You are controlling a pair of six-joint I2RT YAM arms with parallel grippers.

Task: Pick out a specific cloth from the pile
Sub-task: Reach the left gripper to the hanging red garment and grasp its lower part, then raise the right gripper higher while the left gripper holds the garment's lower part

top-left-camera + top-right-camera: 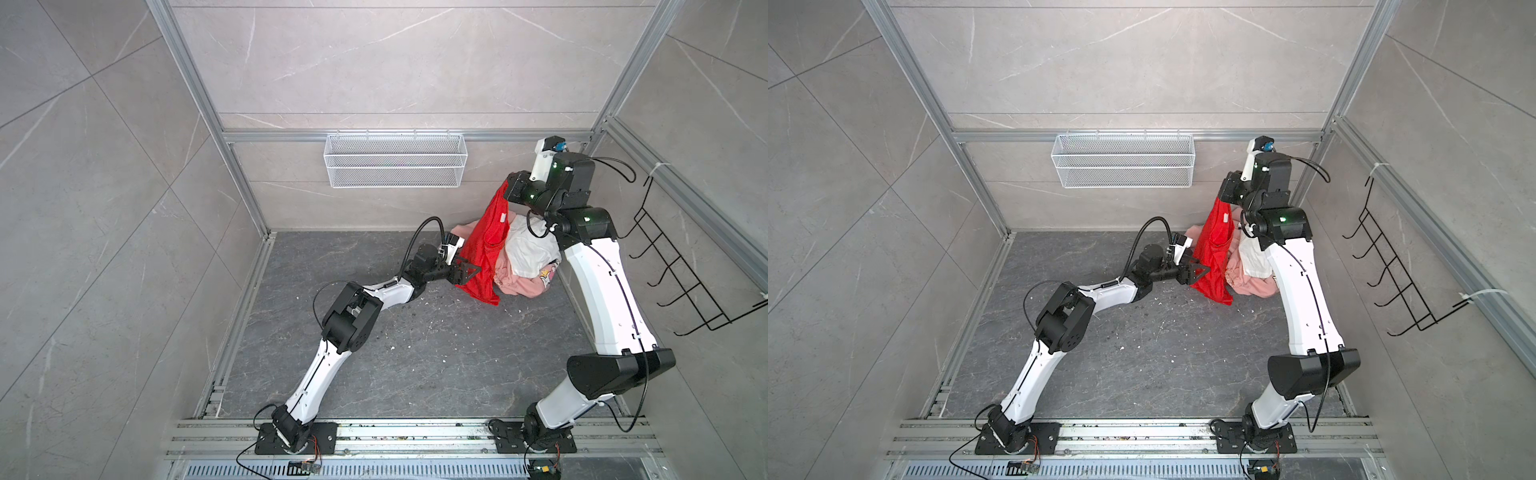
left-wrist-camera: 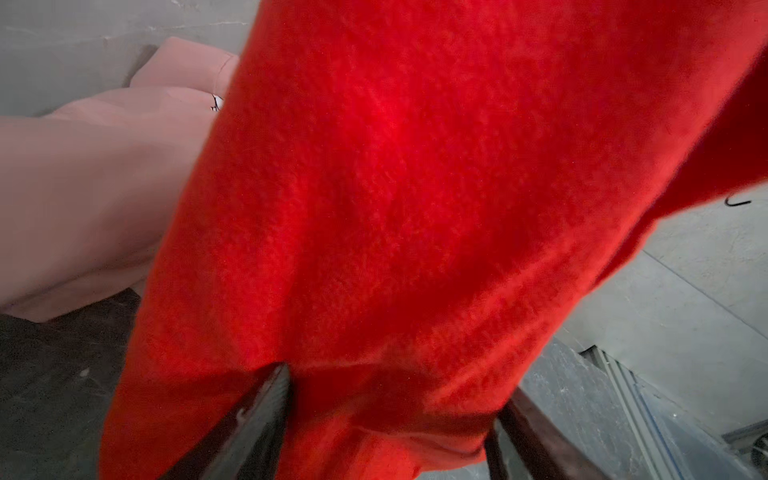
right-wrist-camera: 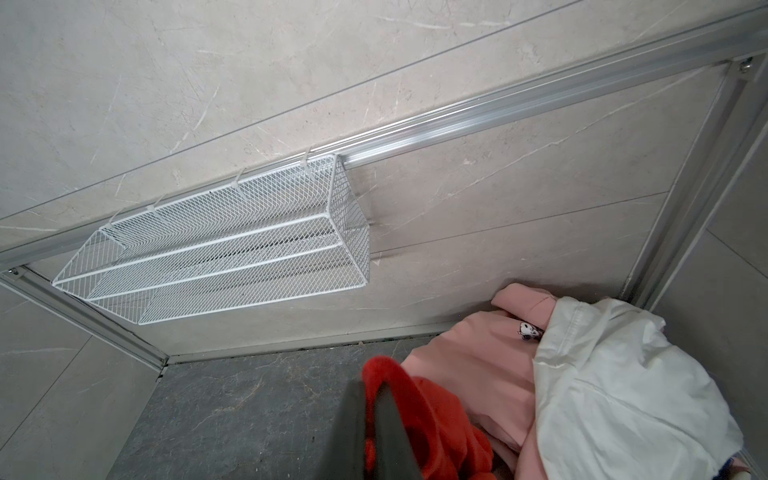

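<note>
Two grippers: the right gripper (image 1: 508, 188) is closed on the top of the one red cloth (image 1: 484, 253), which hangs beside the pile (image 1: 528, 270). The left gripper (image 1: 468, 271) has its jaws apart around the lower part. The pile has one pink garment (image 1: 521, 289) and one white garment (image 1: 528, 249). One mesh basket (image 1: 395, 160) hangs on the back wall

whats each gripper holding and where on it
right gripper pinches the red cloth at its upper end; left gripper straddles its lower part, jaws apart
</note>
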